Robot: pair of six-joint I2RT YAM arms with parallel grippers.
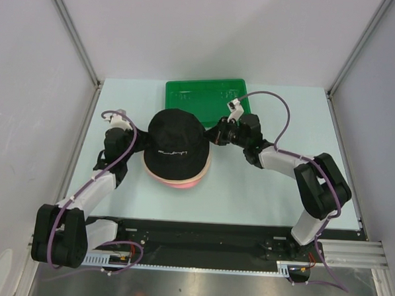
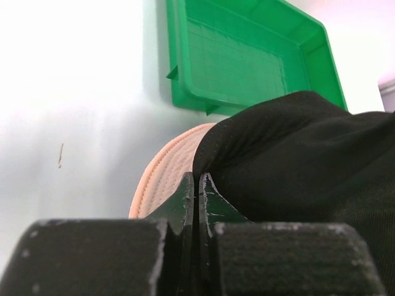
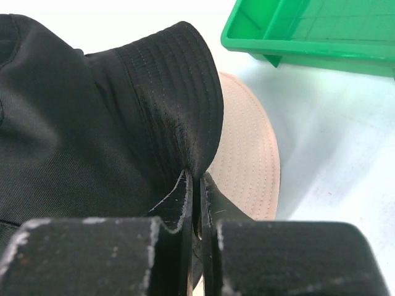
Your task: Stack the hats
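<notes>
A black hat [image 1: 176,146] sits on top of a beige hat [image 1: 203,171] and a pink hat [image 1: 182,184], whose brims peek out below it. My left gripper [image 1: 142,133] is shut on the black hat's brim [image 2: 247,148] at its left side, above the beige brim [image 2: 166,172]. My right gripper [image 1: 215,134] is shut on the black hat's brim [image 3: 179,105] at its right side, with the beige brim [image 3: 247,154] under it. Both grippers hold the brim slightly lifted.
A green plastic tray [image 1: 205,99] lies just behind the hats, also in the left wrist view [image 2: 247,55] and the right wrist view [image 3: 308,31]. Grey walls with metal posts bound the table on the left, right and back.
</notes>
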